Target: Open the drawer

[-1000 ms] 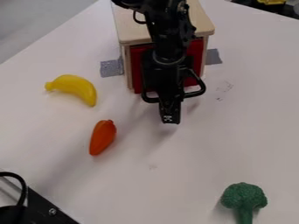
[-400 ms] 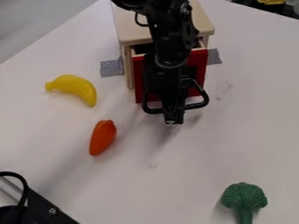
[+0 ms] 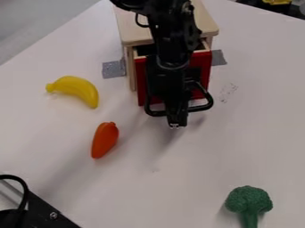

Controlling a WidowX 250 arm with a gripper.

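Banana (image 3: 76, 89), orange pepper (image 3: 105, 140) and broccoli (image 3: 249, 201) are scattered on the white table (image 3: 179, 191), bordered by grey floor (image 3: 35, 22); whether the claw (image 3: 177, 124) is spread cannot be made out.

No legible text or numbers, just faint unreadable marks (image 3: 228, 91) on the white tabletop (image 3: 179, 191).

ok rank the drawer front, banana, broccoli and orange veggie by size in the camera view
1. drawer front
2. broccoli and banana, not ranked: the broccoli is nearer the camera
3. orange veggie
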